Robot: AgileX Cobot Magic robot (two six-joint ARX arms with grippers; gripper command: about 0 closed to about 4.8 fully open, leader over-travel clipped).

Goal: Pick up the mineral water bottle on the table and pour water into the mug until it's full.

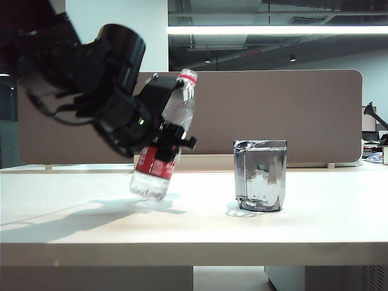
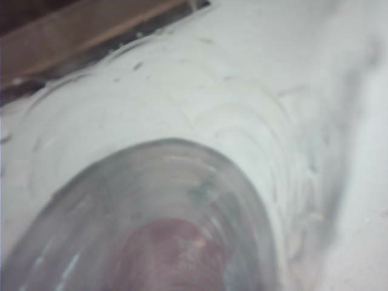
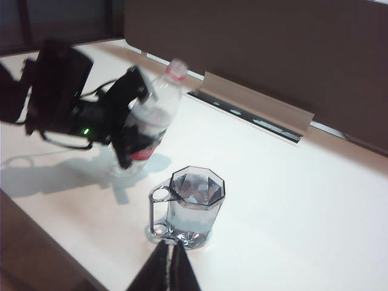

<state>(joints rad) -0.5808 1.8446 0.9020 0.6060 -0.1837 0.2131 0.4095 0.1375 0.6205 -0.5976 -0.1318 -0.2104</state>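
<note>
Mineral water bottle (image 1: 165, 136) hangs tilted above the white worktop (image 1: 73, 212), neck up and leaning toward the mug (image 1: 260, 176), its base close over the surface and its shadow just beneath. The left gripper (image 1: 173, 130) has its jaws closed across the bottle's middle, over the red-and-white label; the black arm reaches in from the left of the exterior view. In the left wrist view only the blurred clear wall of the bottle (image 2: 163, 224) fills the lower part, with the pale worktop (image 2: 242, 73) behind.

The mug stands upright to the right of the bottle, apart from it, with clear water (image 1: 259, 191) inside; the right wrist view shows a small handle on the mug (image 3: 191, 206) facing toward the bottle (image 3: 151, 118). Nothing lies between bottle and mug. A brown-grey partition panel (image 1: 291, 115) runs along the back of the worktop.

The right gripper (image 3: 170, 270) hovers near the mug, well clear of the bottle, its dark jaws drawn together and holding nothing.
</note>
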